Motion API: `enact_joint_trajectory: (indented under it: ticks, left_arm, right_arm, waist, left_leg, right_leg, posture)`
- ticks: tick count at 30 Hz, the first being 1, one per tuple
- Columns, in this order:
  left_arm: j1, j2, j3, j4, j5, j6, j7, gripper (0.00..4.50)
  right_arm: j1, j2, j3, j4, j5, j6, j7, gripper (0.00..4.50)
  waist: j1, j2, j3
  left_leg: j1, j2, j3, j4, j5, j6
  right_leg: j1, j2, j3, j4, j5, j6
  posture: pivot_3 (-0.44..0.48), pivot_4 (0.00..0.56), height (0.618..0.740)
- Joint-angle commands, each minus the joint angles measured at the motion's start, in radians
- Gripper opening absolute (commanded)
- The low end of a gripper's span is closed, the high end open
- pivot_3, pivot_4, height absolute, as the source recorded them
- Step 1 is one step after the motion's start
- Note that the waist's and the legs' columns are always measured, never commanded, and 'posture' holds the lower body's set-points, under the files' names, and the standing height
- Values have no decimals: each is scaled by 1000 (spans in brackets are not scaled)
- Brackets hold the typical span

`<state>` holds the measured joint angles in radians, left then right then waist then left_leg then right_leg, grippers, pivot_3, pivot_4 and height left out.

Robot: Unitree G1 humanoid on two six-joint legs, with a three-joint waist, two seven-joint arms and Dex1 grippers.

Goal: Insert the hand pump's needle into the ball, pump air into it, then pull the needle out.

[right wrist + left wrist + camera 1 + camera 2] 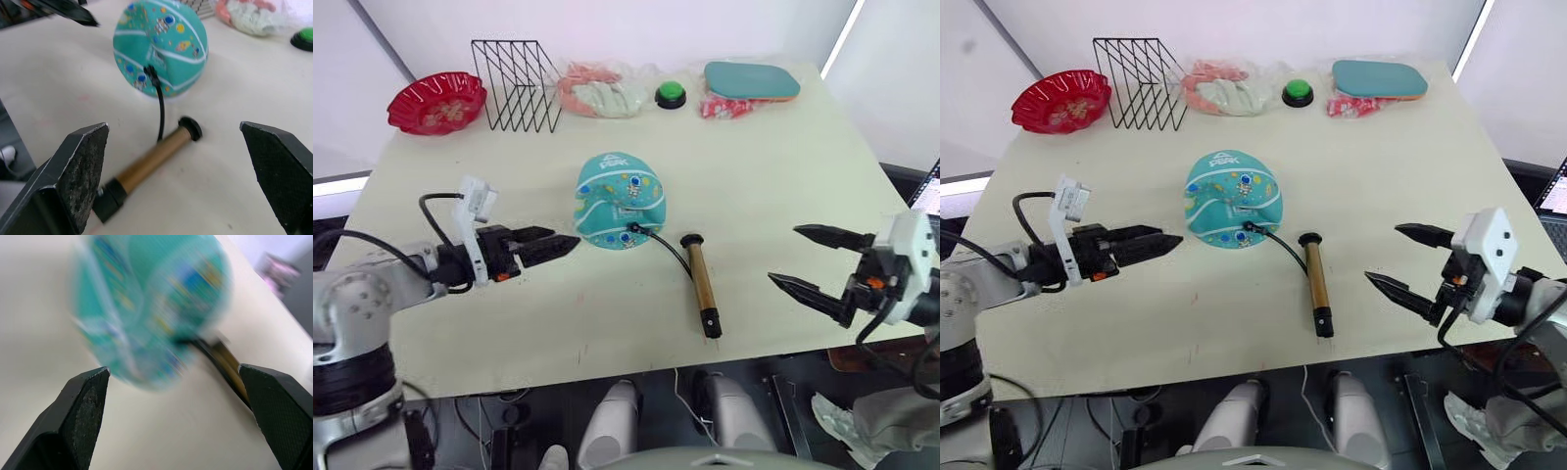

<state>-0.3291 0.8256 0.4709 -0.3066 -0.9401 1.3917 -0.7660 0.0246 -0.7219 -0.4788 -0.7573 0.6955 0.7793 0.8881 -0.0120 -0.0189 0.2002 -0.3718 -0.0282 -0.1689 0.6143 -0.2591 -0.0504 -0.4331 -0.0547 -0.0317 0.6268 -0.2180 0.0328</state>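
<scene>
A: What does the table (pixel 773 176) look like?

B: A pale cream top with a few faint scuffs near the front edge. White walls rise behind it, and a dark floor shows below the near edge.

A: Where is the ball (pixel 619 200)?

B: Near the middle of the table, teal with white seams and small prints, partly caved in. The pump's thin black hose (pixel 666 247) runs to it, and the small black fitting (pixel 151 74) at the hose's end sits against the ball's skin. The needle itself is too thin to make out.

A: And the hand pump (pixel 701 285)?

B: Lying flat just beside the ball, toward the robot's right and nearer the front edge, a brass-coloured tube with black ends.

A: The arms?

B: The left gripper (pixel 558 245) hangs well above the table just left of the ball, pointing at it, apart from it. From the wrist view its jaws stand wide with nothing between them. The right gripper (pixel 1405 259) is well to the right, near the table's front corner, jaws spread wide and empty.

A: What lines the far edge?

B: A red bowl (pixel 436 101), a black wire rack (pixel 517 84), a clear bag (pixel 602 90) of pink and white things, a green button (pixel 671 94), and a teal oval case (pixel 751 79) resting on a red-patterned packet (pixel 726 108).
</scene>
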Motion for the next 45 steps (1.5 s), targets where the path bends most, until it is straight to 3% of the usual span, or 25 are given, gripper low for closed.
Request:
enact_joint_trajectory:
  ticks: [1,5,10,19,23,31,45]
  left_arm:
    - [-31,-11,-53,-76,-96,83,17,4469]
    - [-93,-113,-194,-160,-142,174,110,4469]
    - [-185,-240,-311,-79,-188,223,322,4469]
    - [-246,-611,-327,39,-164,223,712,4469]
    - [-279,-761,-338,75,-59,207,817,4469]
    - [-332,-857,-337,205,85,137,842,4469]
    - [-440,-892,-422,492,302,-13,745,4469]
  right_arm:
    - [10,-43,-47,-7,49,-17,3,4500]
    - [21,-80,-44,-4,61,-23,-2,4500]
    - [30,-114,-34,8,68,-32,-3,4500]
    - [49,-180,-7,47,46,-64,27,4500]
    - [58,-191,-7,34,44,-64,23,4500]
    - [74,-189,0,55,20,-94,26,4500]
    - [137,-173,3,47,-4,-141,15,4500]
  waist:
    - [1,0,0]
    - [4,0,0]
    - [0,0,0]
    - [11,-1,1]
    - [16,-1,0]
    - [26,-1,0]
    - [26,-1,0]
  left_leg:
    - [0,0,0,0,0,0]
    - [-1,0,1,4,0,1]
    - [-7,4,14,19,-2,3]
    - [-8,4,25,35,-4,8]
    - [-8,4,28,37,-4,8]
    - [-7,4,36,40,-4,10]
    - [-6,3,39,41,-4,12]
  right_leg:
    - [0,0,0,0,0,0]
    - [1,0,1,1,1,2]
    - [0,0,1,7,2,2]
    - [1,0,9,15,6,6]
    - [1,0,12,16,8,6]
    - [1,1,21,16,13,9]
    - [1,1,23,16,14,10]
  posture:
    - [0,150,740]
    - [0,150,740]
    - [0,150,740]
    - [0,150,740]
    - [0,150,740]
    - [0,150,740]
    - [0,150,740]
